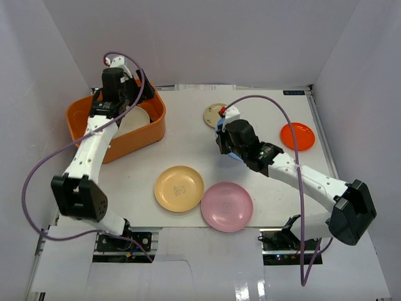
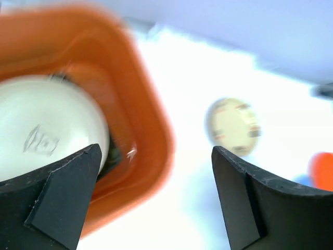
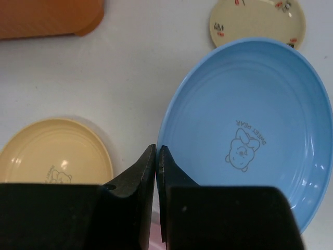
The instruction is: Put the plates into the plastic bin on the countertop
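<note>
blue plate (image 3: 250,94), lettered "sweet bear"

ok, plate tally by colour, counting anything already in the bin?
cream plate, in the orange bin: 1
small beige plate: 1
blue plate: 1
orange-red plate: 1
yellow plate: 1
pink plate: 1
Total: 6 plates

The plastic bin (image 1: 81,119) stands on the countertop (image 1: 188,138), with the inner plate (image 1: 135,119) lying in its right end. Right of the bin lies the small plate (image 1: 214,115). Further right and a little nearer lies the middle plate (image 3: 250,130), and furthest right the outer plate (image 1: 297,136). Nearer than the bin and right of it lie the front-left plate (image 1: 179,188) and, just beside that and further from the bin, the front-right plate (image 1: 227,206).
</note>
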Available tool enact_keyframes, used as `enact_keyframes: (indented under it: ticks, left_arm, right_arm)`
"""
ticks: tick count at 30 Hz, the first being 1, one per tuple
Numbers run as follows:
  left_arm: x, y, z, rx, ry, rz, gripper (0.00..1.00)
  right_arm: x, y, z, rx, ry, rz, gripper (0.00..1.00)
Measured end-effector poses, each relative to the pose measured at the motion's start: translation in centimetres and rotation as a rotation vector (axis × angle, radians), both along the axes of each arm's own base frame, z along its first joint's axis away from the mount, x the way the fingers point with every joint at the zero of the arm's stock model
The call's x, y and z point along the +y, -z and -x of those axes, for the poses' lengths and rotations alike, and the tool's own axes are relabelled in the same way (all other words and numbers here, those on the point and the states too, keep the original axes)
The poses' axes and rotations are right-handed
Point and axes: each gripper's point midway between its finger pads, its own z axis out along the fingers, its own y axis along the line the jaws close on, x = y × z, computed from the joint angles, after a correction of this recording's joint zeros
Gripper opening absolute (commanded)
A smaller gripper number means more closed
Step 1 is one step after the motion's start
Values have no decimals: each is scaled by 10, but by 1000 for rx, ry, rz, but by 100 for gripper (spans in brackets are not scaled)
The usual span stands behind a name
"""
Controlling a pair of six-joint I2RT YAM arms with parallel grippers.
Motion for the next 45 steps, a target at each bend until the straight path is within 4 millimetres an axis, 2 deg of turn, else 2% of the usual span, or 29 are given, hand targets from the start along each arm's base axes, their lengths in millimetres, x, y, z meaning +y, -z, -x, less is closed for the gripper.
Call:
enact_keyframes:
  ticks: [2, 4, 6, 8, 12, 16, 21, 23, 26, 29, 32, 35, 41, 45]
  left_arm:
    - [-8, -52, 22, -141, 44, 54, 98]
    - [-15, -104, 53, -292, 92, 111, 98]
    - [-21, -145, 91, -420, 144, 166, 98]
    - [-27, -172, 128, -518, 195, 216, 98]
    - [-41, -206, 187, -636, 289, 266, 98]
    - [-56, -224, 229, -708, 377, 287, 98]
    - [-57, -254, 280, -845, 447, 291, 98]
    - [-54, -270, 306, -927, 483, 307, 98]
    - [-50, -278, 338, -1027, 526, 340, 98]
    - [-52, -261, 347, -1038, 554, 366, 98]
    - [-56, -238, 333, -991, 534, 357, 98]
    - [-58, -223, 317, -957, 501, 330, 98]
    - [-58, -212, 304, -952, 466, 307, 98]
    - [-63, -200, 291, -920, 457, 295, 98]
  right_arm:
    - [12, -20, -10, -34, -11, -6, 8]
    - [29, -41, -20, -71, -29, -14, 8]
    - [47, -61, -29, -111, -54, -23, 8]
    - [68, -81, -36, -148, -88, -35, 8]
    - [118, -125, -47, -225, -190, -74, 8]
    - [168, -166, -50, -318, -333, -145, 8]
    - [230, -200, -60, -416, -482, -244, 8]
    - [252, -206, -66, -457, -527, -281, 8]
    - [278, -197, -69, -487, -586, -316, 8]
    - [300, -172, -74, -502, -622, -329, 8]
    - [322, -140, -81, -510, -641, -324, 8]
    - [344, -109, -86, -532, -659, -328, 8]
    - [376, -48, -80, -552, -688, -293, 8]
    - [388, -24, -71, -554, -708, -289, 8]
